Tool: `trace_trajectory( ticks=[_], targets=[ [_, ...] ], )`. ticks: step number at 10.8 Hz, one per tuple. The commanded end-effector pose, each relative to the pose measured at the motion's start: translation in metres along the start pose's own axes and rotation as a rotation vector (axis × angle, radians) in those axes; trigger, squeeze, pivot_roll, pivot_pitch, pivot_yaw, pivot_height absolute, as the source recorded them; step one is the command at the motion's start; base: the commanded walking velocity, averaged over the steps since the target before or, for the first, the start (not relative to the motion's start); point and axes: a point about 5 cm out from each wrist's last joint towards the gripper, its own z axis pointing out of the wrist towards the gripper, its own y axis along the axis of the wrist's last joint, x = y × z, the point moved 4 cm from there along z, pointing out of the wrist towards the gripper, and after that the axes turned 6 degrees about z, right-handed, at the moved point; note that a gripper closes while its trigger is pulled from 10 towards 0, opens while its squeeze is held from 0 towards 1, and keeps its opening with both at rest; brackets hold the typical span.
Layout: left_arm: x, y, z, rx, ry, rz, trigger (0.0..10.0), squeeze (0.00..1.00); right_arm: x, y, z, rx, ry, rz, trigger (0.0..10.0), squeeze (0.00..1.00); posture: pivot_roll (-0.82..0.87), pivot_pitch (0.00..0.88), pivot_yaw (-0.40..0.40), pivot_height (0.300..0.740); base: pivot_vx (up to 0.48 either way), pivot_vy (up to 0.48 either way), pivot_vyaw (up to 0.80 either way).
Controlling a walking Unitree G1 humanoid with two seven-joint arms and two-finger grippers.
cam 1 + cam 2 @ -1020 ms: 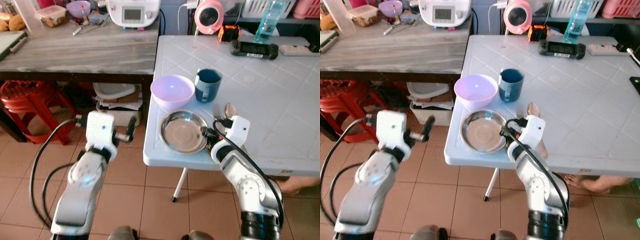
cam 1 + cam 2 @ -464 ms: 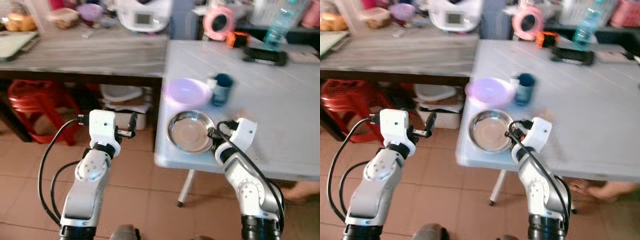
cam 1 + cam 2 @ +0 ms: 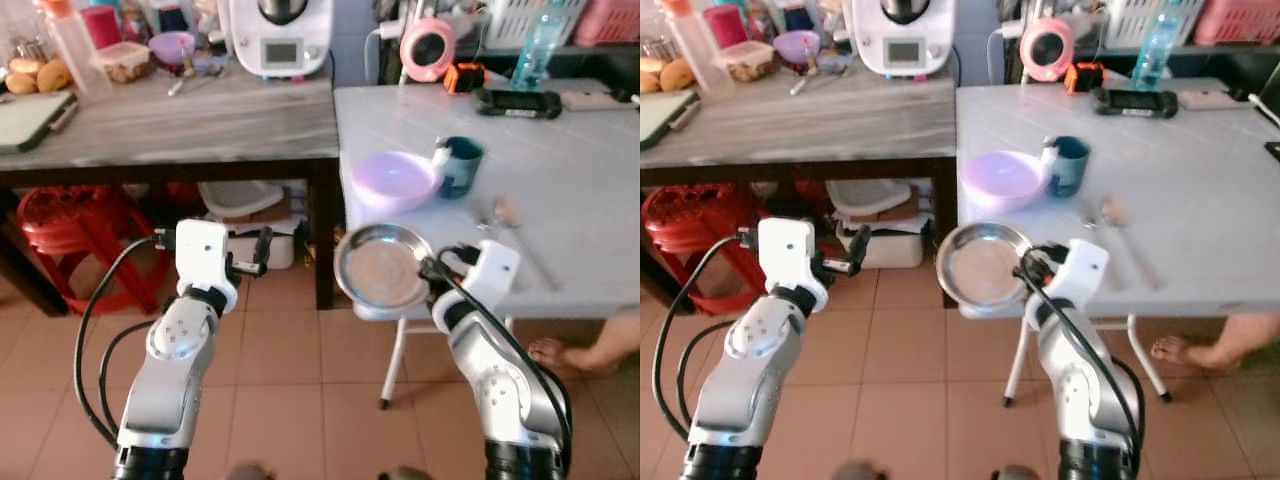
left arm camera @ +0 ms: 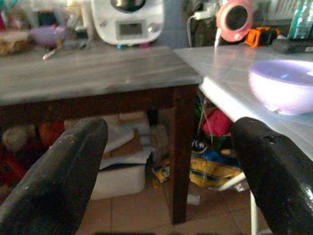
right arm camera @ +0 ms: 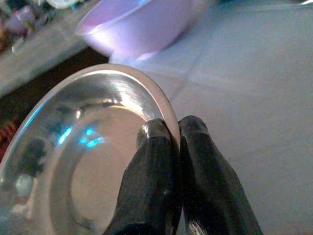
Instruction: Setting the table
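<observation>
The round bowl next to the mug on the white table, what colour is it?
Light purple, a pale lilac. The round bowl shows best in the left eye view.

Your right gripper (image 3: 1024, 266) pinches the right rim of the steel plate (image 3: 980, 266), which juts past the near left corner of the white table (image 3: 1200, 200). Farther back sit a purple bowl (image 3: 1002, 180) and, just right of it, a blue mug (image 3: 1069, 166). A spoon (image 3: 1124, 235) lies to the right. Your left gripper (image 3: 854, 252) hangs over the tiled floor (image 3: 920, 390).
</observation>
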Motion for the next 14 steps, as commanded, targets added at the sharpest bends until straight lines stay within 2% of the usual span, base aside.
trace_trajectory(
  ticks=[1, 2, 3, 5, 7, 8, 9, 10, 11, 12, 13, 14],
  targets=[
    [0.004, -0.001, -0.001, 0.005, 0.009, 0.015, 10.0, 0.00, 0.013, 0.008, 0.000, -0.050, 0.040, -0.043, 10.0, 0.00, -0.01, 0.000, 0.018, 0.740, 0.240, 0.416, 0.00],
    [0.003, 0.000, 0.001, 0.002, 0.025, 0.023, 10.0, 0.00, 0.016, 0.021, -0.003, -0.126, 0.057, -0.095, 10.0, 0.00, -0.01, 0.000, 0.017, 0.740, 0.251, 0.409, 0.00],
    [0.009, 0.001, 0.004, 0.003, 0.070, 0.034, 10.0, 0.00, 0.016, 0.029, -0.004, -0.171, 0.056, -0.120, 10.0, 0.00, -0.01, 0.000, 0.017, 0.740, 0.247, 0.412, 0.00],
    [0.015, 0.003, 0.006, -0.007, 0.139, 0.001, 10.0, 0.00, 0.011, 0.033, -0.004, -0.206, 0.043, -0.140, 10.0, 0.00, 0.01, 0.000, 0.021, 0.740, 0.244, 0.416, 0.00],
    [0.017, 0.012, 0.010, -0.060, 0.185, -0.048, 10.0, 0.00, 0.025, 0.043, -0.002, -0.279, 0.077, -0.182, 10.0, 0.00, -0.01, 0.000, 0.041, 0.740, 0.122, 0.426, 0.00],
    [0.018, 0.011, 0.016, -0.068, 0.185, -0.041, 10.0, 0.00, 0.025, 0.048, -0.002, -0.309, 0.064, -0.246, 10.0, 0.00, -0.01, 0.000, 0.039, 0.740, 0.000, 0.450, 0.00],
    [0.020, 0.004, 0.017, -0.060, 0.184, -0.037, 10.0, 0.00, 0.025, 0.047, -0.003, -0.310, 0.072, -0.225, 10.0, 0.00, -0.01, 0.000, 0.036, 0.740, 0.000, 0.450, 0.00],
    [0.026, -0.016, 0.010, -0.015, 0.225, -0.025, 10.0, 0.00, 0.021, 0.042, -0.006, -0.303, 0.070, -0.213, 10.0, 0.00, -0.01, 0.000, 0.021, 0.740, 0.000, 0.450, 0.00],
    [0.030, -0.033, 0.000, 0.027, 0.250, -0.056, 10.0, 0.00, 0.023, 0.037, -0.008, -0.294, 0.080, -0.221, 10.0, 0.00, 0.00, 0.000, -0.015, 0.740, 0.000, 0.450, 0.00],
    [0.031, -0.041, 0.002, 0.050, 0.247, -0.089, 10.0, 0.00, 0.027, 0.041, -0.002, -0.297, 0.101, -0.232, 10.0, 0.00, 0.00, 0.000, -0.020, 0.740, 0.000, 0.439, 0.00],
    [0.028, -0.037, 0.009, 0.049, 0.225, -0.109, 10.0, 0.00, 0.032, 0.055, 0.003, -0.333, 0.120, -0.241, 10.0, 0.00, 0.00, 0.000, -0.019, 0.740, 0.000, 0.439, 0.00],
    [0.019, -0.028, 0.015, 0.014, 0.172, -0.063, 10.0, 0.00, 0.038, 0.067, 0.006, -0.370, 0.148, -0.274, 10.0, 0.00, 0.01, 0.000, -0.029, 0.740, 0.000, 0.424, 0.00]
  ],
)
